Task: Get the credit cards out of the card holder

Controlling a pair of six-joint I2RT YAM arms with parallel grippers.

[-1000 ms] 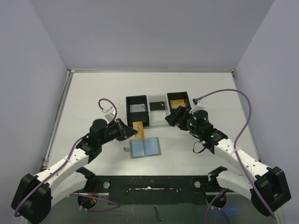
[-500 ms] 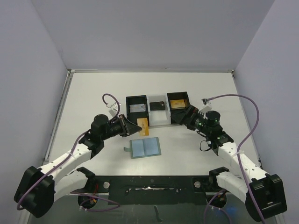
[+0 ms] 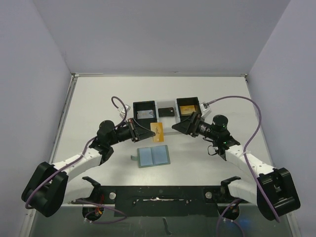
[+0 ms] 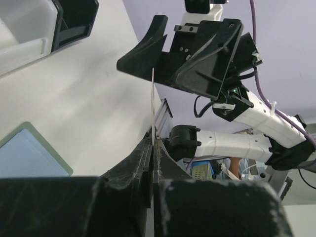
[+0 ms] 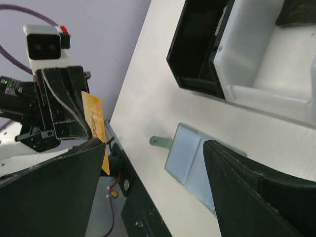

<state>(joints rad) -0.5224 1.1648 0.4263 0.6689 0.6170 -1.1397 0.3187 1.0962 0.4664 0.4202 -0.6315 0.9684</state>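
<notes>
The card holder (image 3: 154, 156) lies open on the desk (image 3: 98, 98), centre near. Just beyond it, a credit card (image 3: 157, 132) is between the left end effector (image 3: 148, 131) and the right end effector (image 3: 178, 126). Farther back, a tray (image 3: 168, 124) with a second card (image 3: 166, 112) in it lies between the left box (image 3: 136, 112) and the right box (image 3: 188, 100).

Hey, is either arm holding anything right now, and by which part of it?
The left end effector pinches the thin gold-orange rectangular card by one edge. The right end effector is open, holding nothing.
</notes>
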